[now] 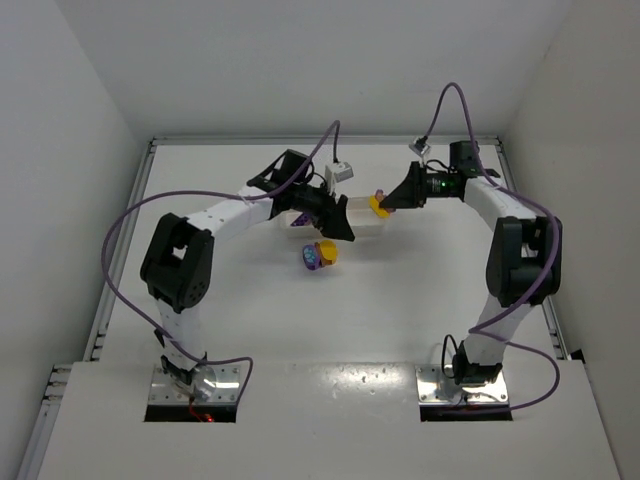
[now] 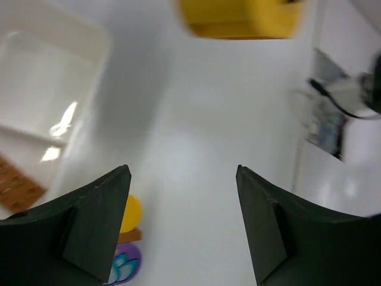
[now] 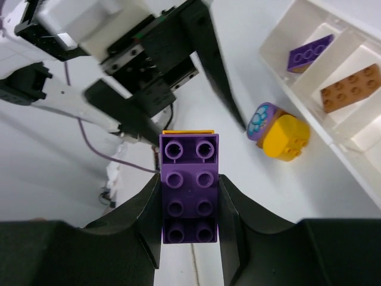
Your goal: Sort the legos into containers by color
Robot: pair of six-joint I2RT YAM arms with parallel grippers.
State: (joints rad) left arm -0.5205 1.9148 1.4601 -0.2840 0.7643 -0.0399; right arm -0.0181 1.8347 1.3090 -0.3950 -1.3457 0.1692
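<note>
Above table [image 1: 400, 300], right claw [image 3: 190, 186] clamped on purple brick [image 3: 189, 196], yellow brick [image 2: 238, 21] stuck to it; left claw [image 2: 183, 179] spread wide, empty.

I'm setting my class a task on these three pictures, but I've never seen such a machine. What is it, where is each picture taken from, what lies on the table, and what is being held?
These are two robot arms bolted to a white table, each ending in a two-finger gripper. The wide picture looks down from above. The other two come from cameras on the wrists.

A white tray holds a small purple brick and a brown brick in separate compartments. Beside it lie a rounded purple piece and a yellow brick, touching.

The right gripper clamps a long purple brick, with a second yellow brick seemingly stuck beneath. The left gripper is open and empty.
</note>
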